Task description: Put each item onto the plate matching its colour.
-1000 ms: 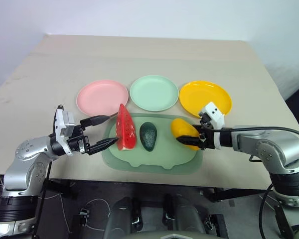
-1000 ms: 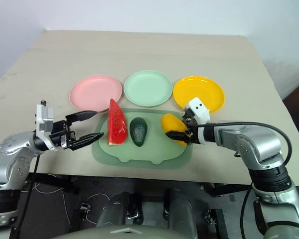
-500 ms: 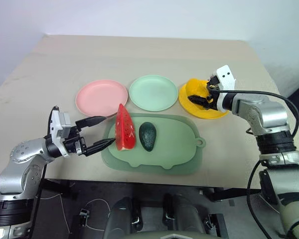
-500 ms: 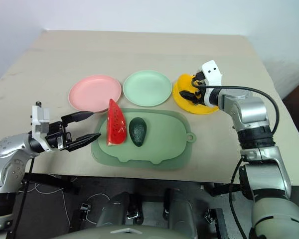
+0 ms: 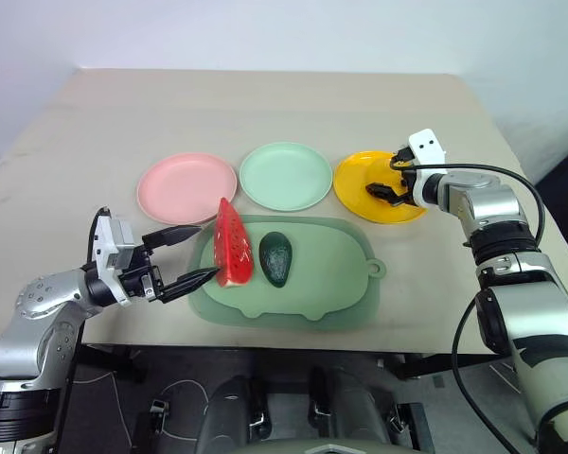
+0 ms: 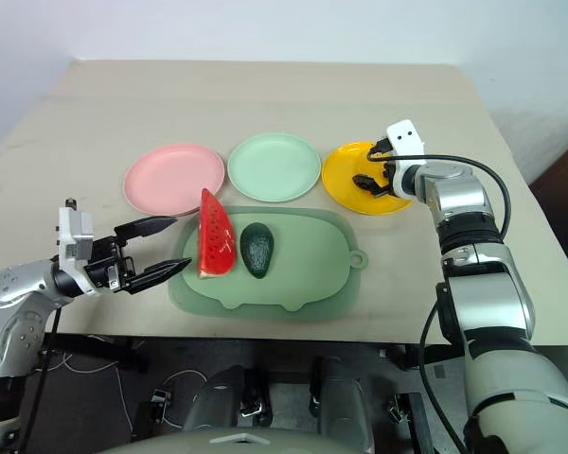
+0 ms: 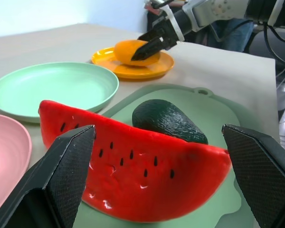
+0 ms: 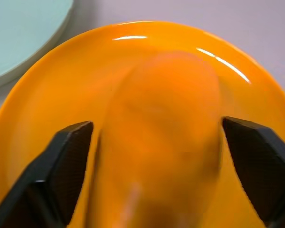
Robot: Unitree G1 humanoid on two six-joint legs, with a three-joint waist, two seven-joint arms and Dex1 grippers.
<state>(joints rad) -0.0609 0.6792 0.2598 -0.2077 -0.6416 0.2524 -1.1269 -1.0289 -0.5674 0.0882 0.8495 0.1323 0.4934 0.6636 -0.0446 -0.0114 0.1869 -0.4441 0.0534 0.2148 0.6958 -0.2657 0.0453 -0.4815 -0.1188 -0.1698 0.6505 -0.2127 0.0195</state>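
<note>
Seemingly light, stiff and smooth-skinned, the watermelon wedge [image 5: 233, 244] stands on edge at the mat's [image 5: 331, 293] nine o'clock side, with the avocado [image 5: 275, 258] beside it, and is best taken across its flat red faces. The left gripper [image 5: 182, 256] is held wide open just left of the wedge, gripping nothing. At two o'clock, the right gripper [image 5: 382, 181] is spread open astride the mango [image 7: 135, 51], which lies on the yellow plate [image 5: 352, 178], apparently let go.

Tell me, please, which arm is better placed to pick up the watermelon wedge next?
The left. Its open left gripper sits right beside the watermelon wedge on the mat's near-left side, fingers either side of it in the wrist view. The right gripper is far off over the yellow plate.
</note>
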